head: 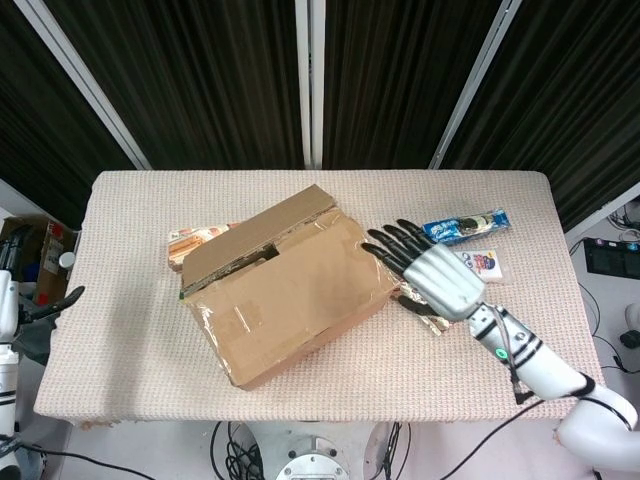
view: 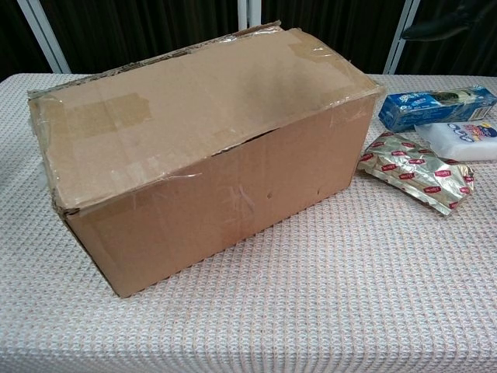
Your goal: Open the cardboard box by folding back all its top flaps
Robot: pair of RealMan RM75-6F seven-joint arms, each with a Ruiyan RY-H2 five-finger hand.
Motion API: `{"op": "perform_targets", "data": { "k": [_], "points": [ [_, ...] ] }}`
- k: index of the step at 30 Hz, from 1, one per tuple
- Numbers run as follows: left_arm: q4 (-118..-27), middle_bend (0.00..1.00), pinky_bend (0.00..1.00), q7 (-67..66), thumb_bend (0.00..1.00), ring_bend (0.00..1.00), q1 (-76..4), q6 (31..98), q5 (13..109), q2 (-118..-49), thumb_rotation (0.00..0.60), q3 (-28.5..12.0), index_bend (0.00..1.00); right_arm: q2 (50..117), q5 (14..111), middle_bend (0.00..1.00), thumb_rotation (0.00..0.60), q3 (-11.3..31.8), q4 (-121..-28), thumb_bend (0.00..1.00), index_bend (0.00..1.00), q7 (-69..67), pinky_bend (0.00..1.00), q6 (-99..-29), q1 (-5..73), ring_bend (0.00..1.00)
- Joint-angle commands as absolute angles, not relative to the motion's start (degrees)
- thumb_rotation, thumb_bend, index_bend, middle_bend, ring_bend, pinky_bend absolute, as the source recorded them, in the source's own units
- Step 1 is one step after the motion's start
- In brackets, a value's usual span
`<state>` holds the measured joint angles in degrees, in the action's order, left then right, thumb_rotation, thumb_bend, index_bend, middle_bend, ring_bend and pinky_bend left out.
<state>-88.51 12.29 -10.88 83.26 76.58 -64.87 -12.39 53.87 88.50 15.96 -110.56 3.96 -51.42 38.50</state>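
So the cardboard box (head: 287,293) is sitting skewed across the middle of the table (head: 120,210), with its big near flap (view: 186,109) lying flat and the far flap (head: 262,232) only slightly lifted, so basically nothing's opened yet. The right hand (head: 432,273) is hovering over the box's right end with fingers spread wide and nothing in it, fingertips reaching toward the taped corner; whether it's actually touching the cardboard I can't tell. The left hand (head: 8,302) is barely in frame at the left edge of the head view, well away from the box, and I can't tell how its fingers sit. My worry: there's old clear tape (view: 318,50) all over the edges, so if the fingers hook the flap and it sticks, the whole box probably lifts or slides instead of opening, since nothing's bracing it. Also the foil snack packet (view: 415,171) is right beside that end, with the blue cookie pack (view: 435,105) and white tissue pack (view: 458,140) just behind it, so a sliding box or a sweeping wrist could shove them around.
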Motion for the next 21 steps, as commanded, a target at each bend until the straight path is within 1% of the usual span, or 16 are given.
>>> {"op": "perform_targets", "data": {
  "k": [1,3,5,7,10,15,19,21],
  "points": [
    [-84.8,0.11,0.19,15.5,0.0,0.11,-8.6,84.7,80.4,-65.0,0.251,-9.1,0.11,55.7,78.4,0.0,0.6,20.2,-112.0,0.18,0.0,9.1,0.0,-39.8,48.5,0.0],
    [-84.2,0.11,0.19,15.4,0.0,0.11,-8.2,84.3,80.7,-64.8,0.202,-8.1,0.11,57.3,73.2,0.0,0.6,20.7,-110.9,0.18,0.0,11.3,0.0,-35.8,52.6,0.0],
    [-84.3,0.12,0.19,14.7,0.0,0.1,-7.9,83.8,80.7,-64.7,0.12,-7.4,0.11,58.8,68.2,0.0,0.6,20.8,-109.5,0.18,0.0,13.0,0.0,-32.6,56.4,0.0],
    [-84.6,0.12,0.19,13.8,0.0,0.1,-7.7,83.4,80.9,-64.7,0.086,-6.7,0.12,60.7,62.1,0.0,0.6,20.3,-107.2,0.18,0.0,15.3,0.0,-29.5,61.2,0.0],
    [-85.1,0.13,0.18,12.9,0.0,0.11,-7.6,83.5,81.4,-64.7,0.07,-6.3,0.12,63.6,54.2,0.0,0.6,18.3,-103.5,0.2,0.0,19.3,0.0,-27.9,68.0,0.0],
    [-85.5,0.13,0.18,12.6,0.0,0.1,-7.3,84.7,83.3,-64.8,0.062,-5.6,0.13,67.7,40.5,0.0,0.6,13.2,-99.1,0.23,0.0,24.1,0.0,-28.7,78.1,0.0],
    [-85.8,0.13,0.18,13.2,0.0,0.11,-7.1,85.3,84.8,-64.5,0.061,-5.0,0.13,70.7,31.6,0.0,0.6,9.4,-96.2,0.25,0.0,26.0,0.0,-29.1,84.5,0.0],
    [-86.1,0.13,0.18,13.6,0.0,0.11,-7.1,85.5,85.3,-64.3,0.062,-4.8,0.13,71.6,29.0,0.01,0.6,8.0,-95.5,0.27,0.0,26.6,0.0,-29.8,86.7,0.0]
  ]
}}
